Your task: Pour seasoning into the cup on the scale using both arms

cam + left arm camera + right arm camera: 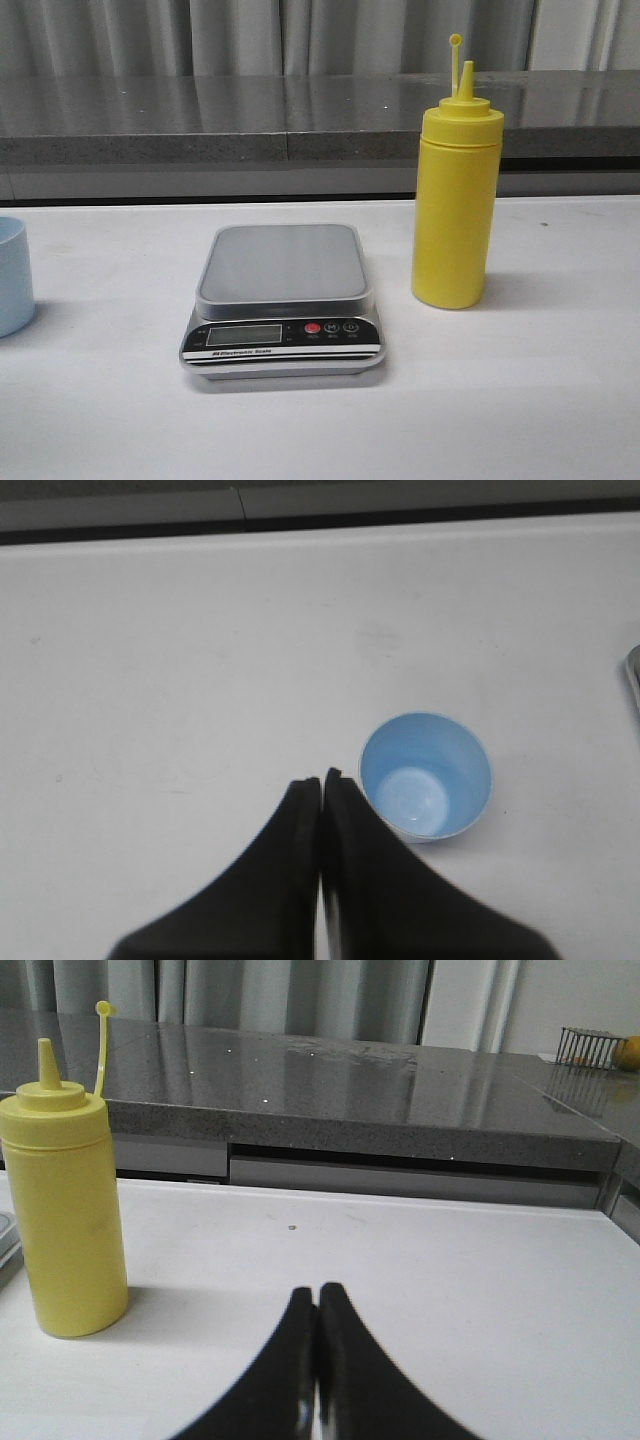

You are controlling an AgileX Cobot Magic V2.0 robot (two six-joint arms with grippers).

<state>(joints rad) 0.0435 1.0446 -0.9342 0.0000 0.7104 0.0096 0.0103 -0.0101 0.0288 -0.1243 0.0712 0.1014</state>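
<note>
The yellow seasoning bottle (pixel 456 200) stands upright on the white table, right of the scale (pixel 283 300), with its tethered cap off the nozzle. The scale's grey platform is bare. The pale blue cup (pixel 12 275) stands at the far left edge of the front view, cut off by the frame. In the left wrist view the cup (pixel 426 776) is upright and empty, well below my left gripper (pixel 321 779), which is shut and empty. In the right wrist view the bottle (pixel 63 1190) stands apart from my right gripper (pixel 317 1291), which is shut and empty. Neither arm shows in the front view.
A grey stone ledge (pixel 300 115) runs along the back of the table, with curtains behind it. A wire basket (pixel 588 1046) with a yellow fruit sits far off on the counter in the right wrist view. A corner of the scale (pixel 633 670) shows in the left wrist view.
</note>
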